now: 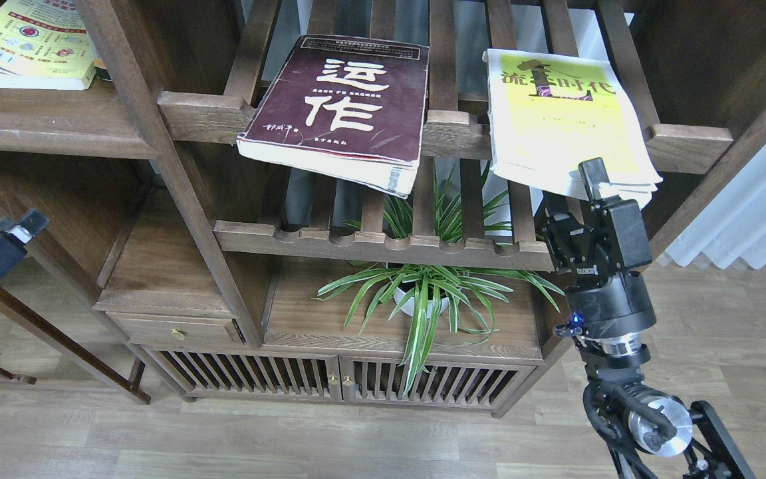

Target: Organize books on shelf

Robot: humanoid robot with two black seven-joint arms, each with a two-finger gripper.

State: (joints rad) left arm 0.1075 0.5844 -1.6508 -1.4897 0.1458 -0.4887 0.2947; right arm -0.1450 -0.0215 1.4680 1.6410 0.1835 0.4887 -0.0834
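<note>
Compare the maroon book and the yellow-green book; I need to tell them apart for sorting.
The maroon book is thick, with big white characters; the yellow-green book is thinner, with dark characters. The right gripper is at the yellow-green book's front edge; nothing touches the maroon one. Both overhang the slatted rack.

Maroon book (340,110) with big white characters; yellow-green book (566,113) fading from pale edges to bright yellow, dark title on top. Dark-brown grained wood on slatted rack (383,243) and solid shelf (50,123), green-and-white striped leaves on plant (423,286) in white pot. Black right gripper (592,174) with silver joints lower down.
</note>
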